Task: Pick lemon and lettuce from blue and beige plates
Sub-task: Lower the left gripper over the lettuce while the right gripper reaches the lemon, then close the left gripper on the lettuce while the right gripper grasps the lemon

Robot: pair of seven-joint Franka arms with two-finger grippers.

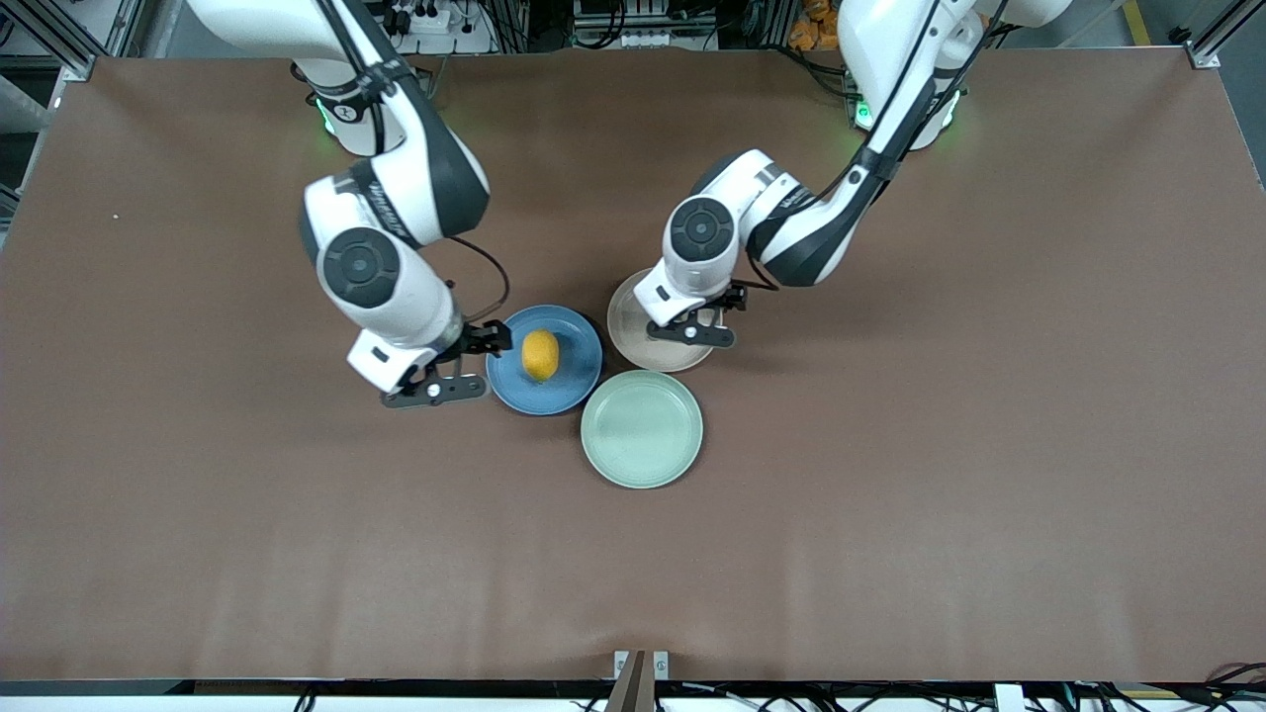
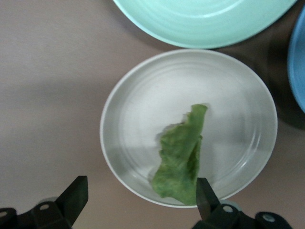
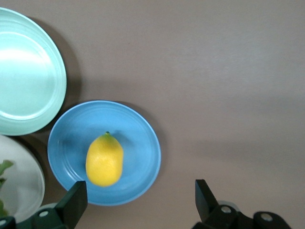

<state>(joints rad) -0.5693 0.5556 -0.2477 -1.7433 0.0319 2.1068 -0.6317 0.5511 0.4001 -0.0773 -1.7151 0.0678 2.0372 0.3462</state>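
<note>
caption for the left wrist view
Open left gripper above lettuce on the beige plate, green plate beside.

In the front view the left arm's wrist covers part of the beige plate (image 1: 633, 321) and hides the lettuce (image 2: 181, 157) lying on it. The left wrist view cuts off the green plate (image 2: 205, 19) and shows only a sliver of the blue plate (image 2: 298, 62). The right wrist view crops the green plate, the beige plate and the lettuce at its edge.
</note>
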